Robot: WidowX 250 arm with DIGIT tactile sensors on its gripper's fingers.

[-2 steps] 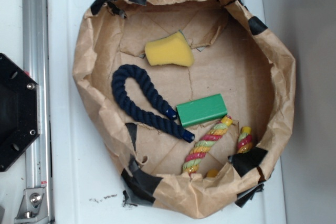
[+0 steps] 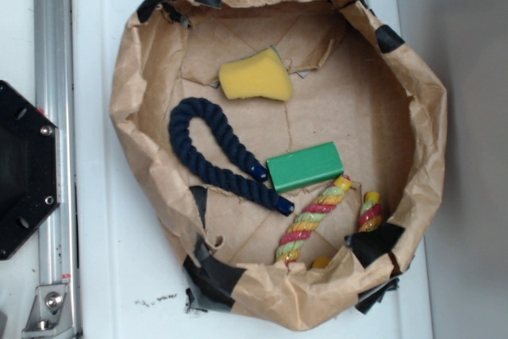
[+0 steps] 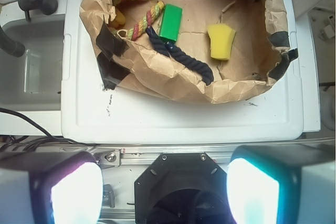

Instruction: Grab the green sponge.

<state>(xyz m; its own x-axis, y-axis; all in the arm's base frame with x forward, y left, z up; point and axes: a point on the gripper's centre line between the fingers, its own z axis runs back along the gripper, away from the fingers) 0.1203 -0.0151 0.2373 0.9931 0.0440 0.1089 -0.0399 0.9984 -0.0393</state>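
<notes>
Wrist view puts the end effector [image 3: 165, 187] right in front of you, at the bottom of the frame: its two glowing pads stand well apart, one at each lower corner, with nothing between them but the black base [image 3: 176, 190] below. It hangs off the near edge of the white surface [image 3: 173, 116], short of everything you need.

Past that edge you meet one container, a shallow basin of crumpled brown paper [image 3: 157, 69] patched with black tape, filling most of the surface toward its far edge. You can count four things inside it. Nearest you lies one dark blue rope [image 3: 181, 56], bent into a loop against the near wall. Just behind it, one green sponge [image 3: 170, 22] lies flat on the paper floor, its near end touching the blue rope's tip. Beside it, toward the left edge of the surface, one red-yellow-green rope [image 3: 142, 17] curls against the wall and touches the green sponge's side. Toward the right edge, apart from the rest, sits one yellow sponge [image 3: 221, 41].
</notes>
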